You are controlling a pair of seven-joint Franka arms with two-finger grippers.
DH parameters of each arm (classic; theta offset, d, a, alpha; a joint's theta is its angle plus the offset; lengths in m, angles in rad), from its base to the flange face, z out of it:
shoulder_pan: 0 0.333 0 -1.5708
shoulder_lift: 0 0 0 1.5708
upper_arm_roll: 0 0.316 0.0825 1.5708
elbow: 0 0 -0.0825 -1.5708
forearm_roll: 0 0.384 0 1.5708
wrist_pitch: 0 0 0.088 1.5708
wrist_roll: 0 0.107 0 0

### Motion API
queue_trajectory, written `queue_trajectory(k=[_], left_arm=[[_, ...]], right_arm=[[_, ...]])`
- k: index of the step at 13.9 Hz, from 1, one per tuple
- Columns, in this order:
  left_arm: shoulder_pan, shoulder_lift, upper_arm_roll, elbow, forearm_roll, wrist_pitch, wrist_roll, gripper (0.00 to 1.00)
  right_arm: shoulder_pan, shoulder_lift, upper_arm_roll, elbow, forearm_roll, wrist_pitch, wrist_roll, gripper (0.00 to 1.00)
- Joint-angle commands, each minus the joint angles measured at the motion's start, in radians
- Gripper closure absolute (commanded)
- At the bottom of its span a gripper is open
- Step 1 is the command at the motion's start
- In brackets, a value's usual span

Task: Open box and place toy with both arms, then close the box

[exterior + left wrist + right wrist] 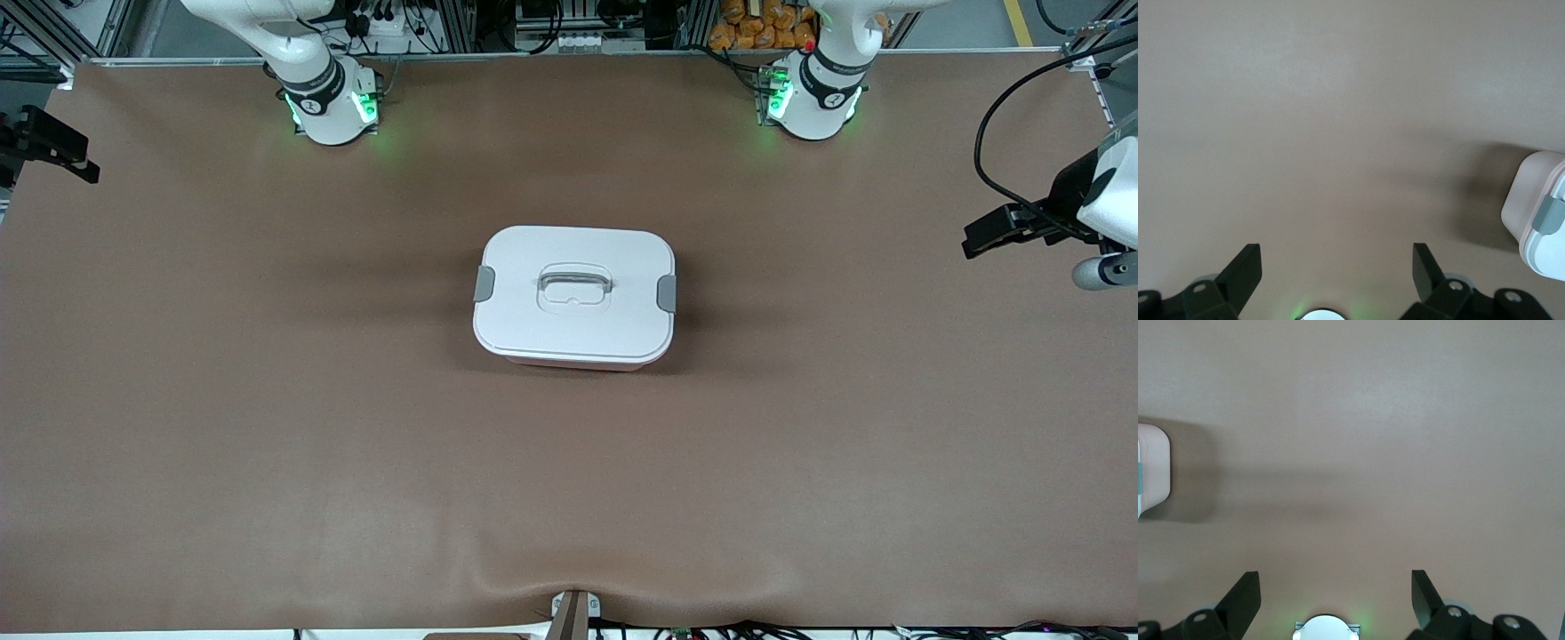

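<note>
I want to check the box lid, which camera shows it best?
The front view: the whole lid shows from above, both grey clips and the centre handle. The left wrist view catches only one corner with a clip; the right wrist view shows just an edge.

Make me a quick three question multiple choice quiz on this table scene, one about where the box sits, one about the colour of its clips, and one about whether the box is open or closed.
1. Where is the box?
A. At the left arm's end of the table
B. About midway between the two arms' ends of the table
C. Against the table edge nearest the front camera

2. What colour are the lid's side clips?
A. Grey
B. Green
C. Orange

3. What state is the box in?
A. Lid off, lying beside it
B. Lid on
C. Lid held up by a gripper

Answers:
1 B, it sits mid-table on the brown table.
2 A, both clips show grey against the white lid.
3 B, the lid covers the tub, and the left gripper and right gripper hang open at the table's ends.
</note>
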Motion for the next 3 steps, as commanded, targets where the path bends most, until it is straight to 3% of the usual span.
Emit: queue_trajectory(k=[1, 3], left_arm=[[-0.001, -0.021, 0.005, -0.004, -0.016, -0.018, 0.021, 0.00], [-0.001, -0.021, 0.005, -0.004, -0.018, -0.021, 0.021, 0.00]], right_arm=[[-0.001, 0.001, -0.004, 0.013, 0.017, -0.008, -0.007, 0.00], [-0.001, 0.001, -0.004, 0.012, 0.017, -0.008, -0.007, 0.00]])
